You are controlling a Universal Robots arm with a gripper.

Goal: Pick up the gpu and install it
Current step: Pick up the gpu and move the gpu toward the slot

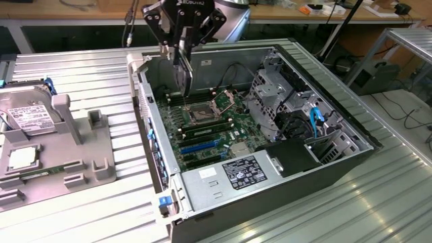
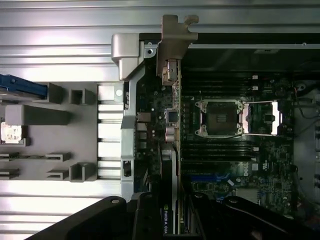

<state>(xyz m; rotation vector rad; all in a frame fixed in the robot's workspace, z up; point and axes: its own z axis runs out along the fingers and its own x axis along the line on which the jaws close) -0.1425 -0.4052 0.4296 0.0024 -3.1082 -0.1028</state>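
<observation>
Gripper (image 1: 181,46) clamped on the gpu (image 1: 183,76), which hangs on edge over the motherboard (image 1: 202,126) at the far end of the open case (image 1: 270,207), its lower edge facing the slots.

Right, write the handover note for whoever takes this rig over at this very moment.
End effector: shut on the gpu, gripping its upper edge so the card hangs upright.
Gpu: over the open computer case, above the motherboard, near the case wall on the exterior view's left.
Done: pickup. The card is clear of the grey parts holder, where the hard drive lies.
Left: installation. The card is not seated, and the blue slot is empty.
</observation>
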